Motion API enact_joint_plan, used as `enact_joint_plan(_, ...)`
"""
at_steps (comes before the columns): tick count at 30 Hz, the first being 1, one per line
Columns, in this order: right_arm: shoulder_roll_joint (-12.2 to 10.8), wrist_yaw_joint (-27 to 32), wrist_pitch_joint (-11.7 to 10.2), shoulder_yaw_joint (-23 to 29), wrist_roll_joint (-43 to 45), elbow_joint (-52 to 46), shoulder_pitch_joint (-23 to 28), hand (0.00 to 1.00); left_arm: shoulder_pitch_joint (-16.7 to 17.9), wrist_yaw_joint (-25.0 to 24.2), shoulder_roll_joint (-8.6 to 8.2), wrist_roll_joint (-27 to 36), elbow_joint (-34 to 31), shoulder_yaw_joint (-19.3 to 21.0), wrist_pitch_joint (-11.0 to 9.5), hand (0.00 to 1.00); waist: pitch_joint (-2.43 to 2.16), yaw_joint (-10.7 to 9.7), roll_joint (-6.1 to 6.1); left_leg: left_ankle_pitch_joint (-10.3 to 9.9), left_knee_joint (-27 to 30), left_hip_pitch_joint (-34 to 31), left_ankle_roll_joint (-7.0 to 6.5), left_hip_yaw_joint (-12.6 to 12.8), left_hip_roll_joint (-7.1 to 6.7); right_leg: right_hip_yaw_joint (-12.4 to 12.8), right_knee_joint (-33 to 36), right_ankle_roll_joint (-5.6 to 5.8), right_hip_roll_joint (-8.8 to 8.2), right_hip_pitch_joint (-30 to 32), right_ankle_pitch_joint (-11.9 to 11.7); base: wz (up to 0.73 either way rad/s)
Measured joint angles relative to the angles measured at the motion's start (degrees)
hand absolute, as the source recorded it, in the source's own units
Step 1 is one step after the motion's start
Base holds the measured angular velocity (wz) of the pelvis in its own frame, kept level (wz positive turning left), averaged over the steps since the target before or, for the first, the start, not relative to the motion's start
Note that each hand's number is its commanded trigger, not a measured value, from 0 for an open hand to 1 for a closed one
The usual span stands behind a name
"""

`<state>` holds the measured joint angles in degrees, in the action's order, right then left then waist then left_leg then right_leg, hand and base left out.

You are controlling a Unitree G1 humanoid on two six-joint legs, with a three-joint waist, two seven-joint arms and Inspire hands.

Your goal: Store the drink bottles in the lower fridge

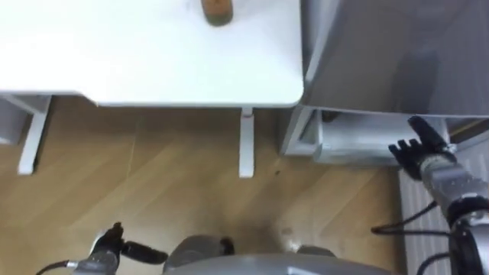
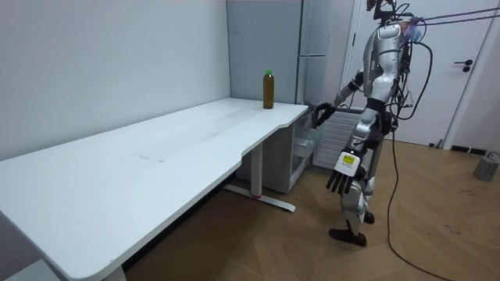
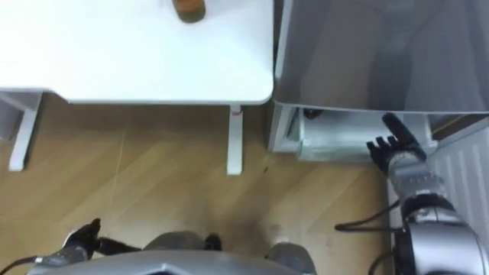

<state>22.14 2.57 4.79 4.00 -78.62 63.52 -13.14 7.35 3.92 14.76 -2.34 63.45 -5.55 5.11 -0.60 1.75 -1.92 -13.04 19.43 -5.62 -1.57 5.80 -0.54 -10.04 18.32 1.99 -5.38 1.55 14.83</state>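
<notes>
A brown drink bottle [image 2: 268, 88] with a green cap stands upright on the far corner of the white desk [image 2: 180, 148]. In the left eye view its base [image 1: 218, 11] shows at the top edge. To the right of the desk stands the grey fridge [image 1: 397, 61], and its lower compartment [image 1: 348, 141] is open at floor level. My right hand [image 1: 419, 150] is open, fingers straight, held out in front of that compartment and touching nothing. My left hand [image 2: 342, 178] hangs open by my side, empty, low at the left of the left eye view [image 1: 114, 248].
I stand on the wooden floor [image 1: 176, 191] in front of the desk's end and the fridge. A white desk leg [image 1: 246, 143] stands just left of the open compartment. A white ribbed panel [image 1: 428, 210], seemingly the open lower door, lies to my right.
</notes>
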Motion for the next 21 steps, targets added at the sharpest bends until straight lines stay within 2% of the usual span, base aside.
enact_joint_plan(4,-0.2,-5.21,0.12,-0.03,3.84,-1.58,5.03,0.0,2.8,0.3,-0.12,-2.11,-1.2,1.28,0.09,0.0,-0.15,-0.34,-0.85,-0.63,-0.99,3.03,0.66,0.02,0.71,0.3,-3.09,-0.23,1.1,-3.77,-0.57,-0.06)
enact_joint_plan(7,-0.69,-7.83,0.17,0.01,6.85,-1.56,8.46,0.0,4.6,0.58,-0.53,-2.2,-2.06,2.92,0.85,0.0,-0.04,-0.97,-0.79,-0.83,-1.0,3.56,0.82,-0.09,1.03,0.44,-3.99,-0.29,1.56,-4.68,-0.81,0.0)
enact_joint_plan(9,-1.94,-9.6,0.07,-0.47,9.13,-1.33,10.45,0.0,6.23,1.0,-0.93,-2.35,-2.03,3.6,1.34,0.0,0.12,-1.38,-0.63,-0.82,-1.04,4.35,0.82,-0.04,1.08,0.27,-4.77,-0.36,1.62,-5.61,-1.23,0.0)
enact_joint_plan(10,-2.3,-10.07,0.07,-0.75,9.51,-1.29,11.18,0.0,6.36,1.01,-1.04,-2.37,-1.99,3.58,1.57,0.0,0.17,-1.47,-0.68,-0.82,-1.14,4.54,0.82,-0.05,1.06,0.24,-4.96,-0.32,1.62,-5.89,-1.28,0.0)
enact_joint_plan(11,-3.21,-10.98,0.08,-1.18,10.31,-1.26,12.58,0.0,6.42,1.04,-1.25,-2.52,-2.05,3.62,1.89,0.0,0.64,-1.44,-1.15,-0.82,-1.89,5.17,0.83,-0.06,0.99,0.26,-5.62,-0.26,1.66,-6.64,-1.38,0.0)
enact_joint_plan(12,-4.71,-11.62,0.06,-1.54,11.38,-1.26,13.79,0.0,6.47,1.37,-1.46,-3.58,-2.06,3.66,1.97,0.0,0.52,-1.34,-0.91,-0.81,-2.34,5.6,0.84,0.06,0.96,0.36,-5.77,-0.28,1.67,-6.84,-1.44,0.0)
enact_joint_plan(15,-8.15,-12.79,0.14,-3.27,12.59,-0.91,16.21,0.0,5.89,3.14,-2.24,-3.93,-2.17,3.7,1.88,0.0,0.65,-1.39,-0.96,-0.78,-2.75,6.13,0.88,0.2,0.96,0.52,-6.89,-0.25,1.81,-7.6,-1.67,-0.02)
enact_joint_plan(19,-9.4,-14.01,0.1,-5.68,16.82,-0.82,18.3,0.0,5.39,4.42,-2.97,-3.88,-2.2,3.8,0.63,0.0,0.65,-1.42,-0.67,-0.78,-3.31,6.35,0.89,0.29,0.89,0.69,-7.56,-0.21,1.89,-7.81,-2.11,-0.01)
enact_joint_plan(21,-9.55,-14.73,-0.05,-6.53,21.39,0.54,19.17,0.0,5.45,4.67,-3.06,-3.88,-2.05,5.16,-0.16,0.0,0.7,-1.41,-0.57,-0.76,-3.95,6.89,0.93,0.43,0.93,0.74,-7.7,-0.25,1.96,-8.1,-2.23,-0.04)
